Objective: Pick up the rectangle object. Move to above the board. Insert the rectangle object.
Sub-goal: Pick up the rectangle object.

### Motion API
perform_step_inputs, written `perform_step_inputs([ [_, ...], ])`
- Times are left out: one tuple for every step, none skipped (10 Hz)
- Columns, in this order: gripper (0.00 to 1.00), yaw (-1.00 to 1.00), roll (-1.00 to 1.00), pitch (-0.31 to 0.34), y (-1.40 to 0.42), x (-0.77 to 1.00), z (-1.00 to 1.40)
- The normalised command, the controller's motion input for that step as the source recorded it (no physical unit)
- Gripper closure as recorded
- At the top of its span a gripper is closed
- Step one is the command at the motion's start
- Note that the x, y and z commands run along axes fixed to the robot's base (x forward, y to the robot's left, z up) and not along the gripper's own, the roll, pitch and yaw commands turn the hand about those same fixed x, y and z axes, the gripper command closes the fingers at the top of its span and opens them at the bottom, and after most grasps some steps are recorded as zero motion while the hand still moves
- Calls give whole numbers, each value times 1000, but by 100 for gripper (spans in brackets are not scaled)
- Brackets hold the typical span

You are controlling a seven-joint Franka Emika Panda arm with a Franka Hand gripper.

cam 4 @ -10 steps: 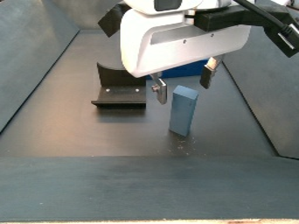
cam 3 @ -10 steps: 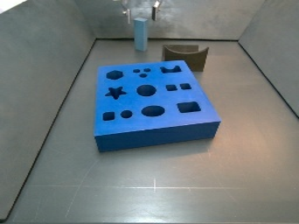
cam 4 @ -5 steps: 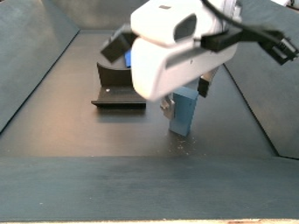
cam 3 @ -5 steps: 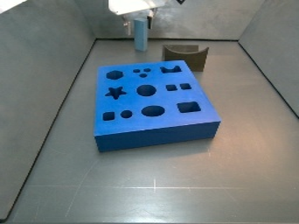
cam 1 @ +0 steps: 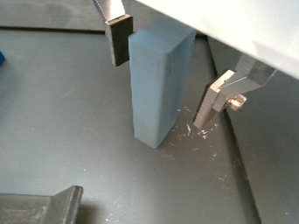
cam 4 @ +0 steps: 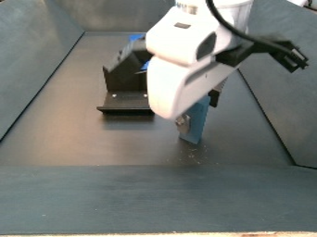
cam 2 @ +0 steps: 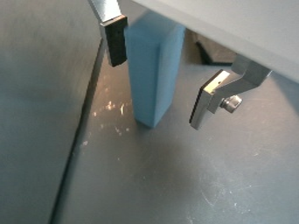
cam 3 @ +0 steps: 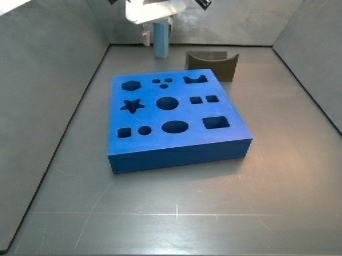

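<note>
While the rectangle object [cam 1: 162, 83] stands upright on the grey floor [cam 1: 70, 114], we see our gripper [cam 1: 163, 77] lowered around it, one finger [cam 1: 118, 40] on each side with gaps showing, so the jaws are spread wide and hold nothing. In a side view the bar sits at the far end of the bin, beyond the board [cam 3: 174, 117] and beside the fixture [cam 3: 214, 63] (the arm's white body hides only the top part of the bar in a side view [cam 4: 195, 120]).

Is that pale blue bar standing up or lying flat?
Upright: the rectangle object stands on end on the floor, between the open gripper fingers.
</note>
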Motion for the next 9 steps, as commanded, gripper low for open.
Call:
perform_step_inputs([
  [0,0,0,-40,0,0,0],
  [0,3,0,-40,0,0,-23],
  [0,0,-111,-117,0,0,-123],
  [0,166,-346,-243,0,0,-543],
  [0,166,-217,-29,97,40,-231],
  [0,0,-31,0,29,0,0],
  [0,0,-103,-14,0,0,-3],
  [100,0,0,0,0,0,0],
  [100,0,34,0,0,0,0],
])
